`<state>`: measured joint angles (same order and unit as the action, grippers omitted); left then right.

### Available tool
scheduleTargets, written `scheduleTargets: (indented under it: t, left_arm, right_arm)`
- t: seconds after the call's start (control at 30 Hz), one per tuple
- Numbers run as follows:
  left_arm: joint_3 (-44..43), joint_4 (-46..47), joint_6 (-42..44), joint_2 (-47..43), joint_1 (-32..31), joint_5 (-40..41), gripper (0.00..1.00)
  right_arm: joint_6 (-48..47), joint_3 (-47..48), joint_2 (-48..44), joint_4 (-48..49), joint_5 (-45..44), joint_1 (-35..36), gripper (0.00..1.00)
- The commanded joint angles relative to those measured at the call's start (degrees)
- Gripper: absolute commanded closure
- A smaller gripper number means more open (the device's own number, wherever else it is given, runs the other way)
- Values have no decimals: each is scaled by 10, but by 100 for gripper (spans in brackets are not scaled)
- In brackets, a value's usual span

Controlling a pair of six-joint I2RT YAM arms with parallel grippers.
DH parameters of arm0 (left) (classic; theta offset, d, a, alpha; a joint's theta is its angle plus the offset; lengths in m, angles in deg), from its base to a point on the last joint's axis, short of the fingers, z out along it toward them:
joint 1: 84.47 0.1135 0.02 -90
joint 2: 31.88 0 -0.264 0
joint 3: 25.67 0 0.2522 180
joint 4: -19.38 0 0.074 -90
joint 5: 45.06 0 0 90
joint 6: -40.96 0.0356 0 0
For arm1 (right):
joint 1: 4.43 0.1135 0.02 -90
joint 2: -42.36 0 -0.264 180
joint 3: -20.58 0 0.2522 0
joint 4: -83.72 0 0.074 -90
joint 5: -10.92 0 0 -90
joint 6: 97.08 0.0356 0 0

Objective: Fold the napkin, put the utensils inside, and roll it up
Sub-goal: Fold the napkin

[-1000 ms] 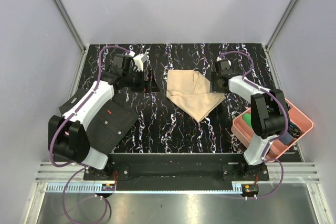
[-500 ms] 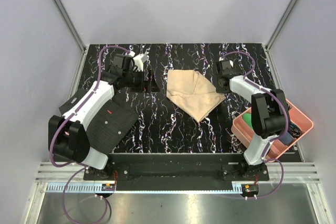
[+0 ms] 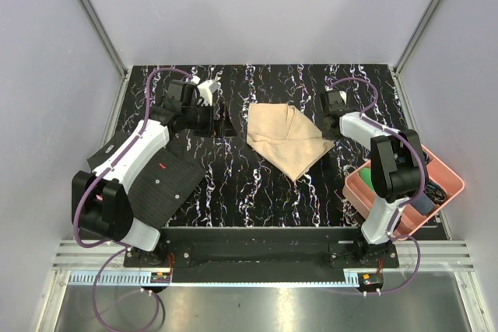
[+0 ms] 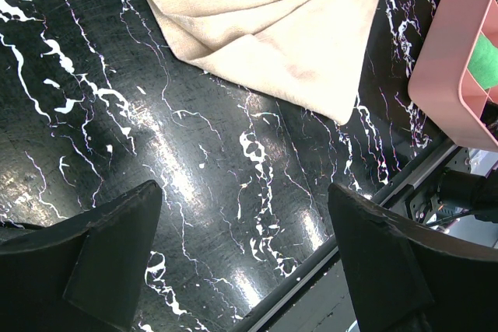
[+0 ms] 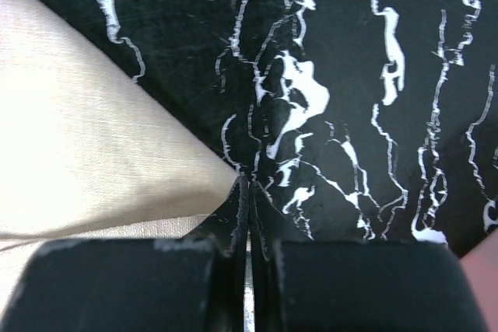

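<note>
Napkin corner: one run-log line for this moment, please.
phase: corner grasp | right gripper: shut at napkin corner, catch unclear | left gripper: open, clear of napkin

I'm running this in a lab test cell: plain grey enclosure walls (image 3: 257, 5), aluminium frame posts (image 3: 92, 15), black white-veined marbled tabletop (image 3: 264, 192).

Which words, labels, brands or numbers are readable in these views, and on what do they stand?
No text is legible in any view.
Red mark on the black mat: too small to read.
Small tags on the front rail: too small to read.
Napkin, pink tray, marbled tabletop: no print visible.
</note>
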<state>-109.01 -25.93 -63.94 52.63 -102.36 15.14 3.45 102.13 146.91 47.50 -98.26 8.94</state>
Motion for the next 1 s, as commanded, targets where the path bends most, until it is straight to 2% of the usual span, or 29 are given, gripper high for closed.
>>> scheduleTargets:
  t: [0.0,0.1,0.2,0.4,0.57,0.63,0.77,0.97]
  left_arm:
    - [3,22,-2,-2,2,-17,9]
    - [3,22,-3,-4,2,-18,9]
    - [3,22,-3,-6,3,-18,9]
    - [5,25,-4,-7,2,-19,9]
    - [5,25,-5,-6,3,-19,9]
    - [5,25,-6,-4,2,-22,9]
    - [6,25,-6,-3,3,-21,9]
    - [7,26,-6,-1,2,-23,9]
  right_arm:
    - [5,4,-23,-8,-28,-9,97]
    - [21,-7,-61,-9,24,-26,81]
    - [38,-20,-85,-8,80,-43,71]
    - [58,-43,-96,-8,135,-53,62]
    - [76,-53,-116,-8,179,-53,49]
    - [83,-56,-124,-7,212,-52,46]
    - [97,-70,-135,-6,220,-52,40]
    - [88,-75,-111,3,208,-52,41]
